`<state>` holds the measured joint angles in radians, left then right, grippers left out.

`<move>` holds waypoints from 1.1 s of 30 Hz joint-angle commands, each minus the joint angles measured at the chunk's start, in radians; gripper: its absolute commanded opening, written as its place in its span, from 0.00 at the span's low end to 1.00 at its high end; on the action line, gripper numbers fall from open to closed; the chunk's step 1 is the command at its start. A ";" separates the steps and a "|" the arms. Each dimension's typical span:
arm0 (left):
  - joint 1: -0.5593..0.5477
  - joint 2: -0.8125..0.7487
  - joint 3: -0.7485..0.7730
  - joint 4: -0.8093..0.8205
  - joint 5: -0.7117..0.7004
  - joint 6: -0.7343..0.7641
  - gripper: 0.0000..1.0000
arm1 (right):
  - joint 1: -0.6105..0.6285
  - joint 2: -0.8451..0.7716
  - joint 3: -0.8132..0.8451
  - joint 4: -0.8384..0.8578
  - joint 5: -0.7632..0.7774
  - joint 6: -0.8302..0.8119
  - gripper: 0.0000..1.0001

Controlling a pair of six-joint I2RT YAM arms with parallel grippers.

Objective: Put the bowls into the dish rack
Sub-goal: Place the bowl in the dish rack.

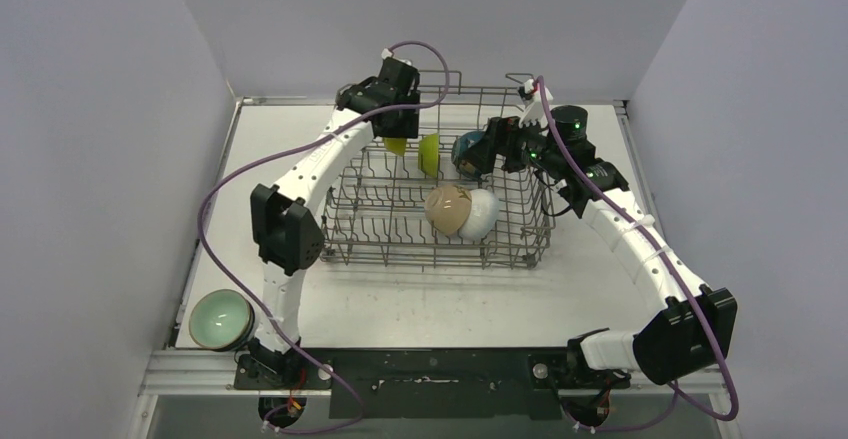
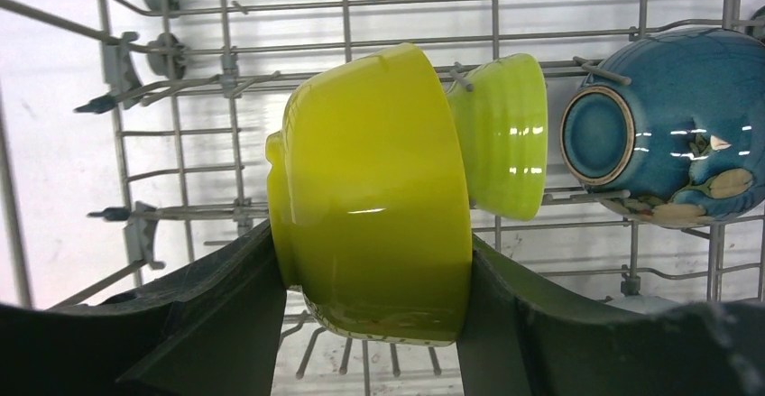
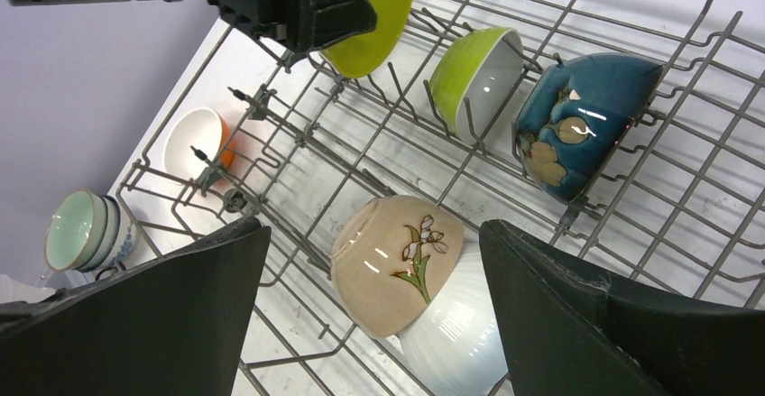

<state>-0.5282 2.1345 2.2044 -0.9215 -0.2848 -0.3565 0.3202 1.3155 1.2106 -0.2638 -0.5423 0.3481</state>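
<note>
Left pincer [image 2: 372, 261] grips a yellow bowl [image 2: 370, 188] over the dish rack [image 1: 440, 259], four bowls [image 1: 447, 209] racked beside it; right pincer [image 3: 370, 229] gapes empty; pale-green stack [image 1: 220, 319] waits at the near left on the bench [image 1: 450, 299].

Left arm [image 1: 310, 164]: rises from the near-left base, elbow bent, forearm reaching far and to the right (purple cable looped alongside).
Left wrist [image 1: 385, 89]: pitched downward.
Left jaws: partly spread, clamped on the yellow bowl [image 2: 379, 188], one finger against each side.
Right arm [image 1: 640, 234]: runs from the near-right base out along the right, then bends inward to the left.
Right wrist [image 1: 565, 134]: angled down and leftward.
Right jaws: spread wide, nothing between them.
</note>
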 commanded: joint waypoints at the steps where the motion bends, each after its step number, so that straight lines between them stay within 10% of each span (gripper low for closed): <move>1: 0.008 -0.115 -0.019 0.037 -0.074 0.025 0.00 | -0.006 -0.016 0.024 0.037 -0.011 0.000 0.90; 33: 0.019 0.102 0.072 0.024 0.017 0.033 0.00 | -0.013 -0.010 0.025 0.020 -0.003 -0.015 0.90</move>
<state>-0.5137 2.2227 2.2261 -0.9085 -0.2836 -0.3298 0.3149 1.3159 1.2106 -0.2638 -0.5488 0.3477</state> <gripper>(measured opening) 0.568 0.900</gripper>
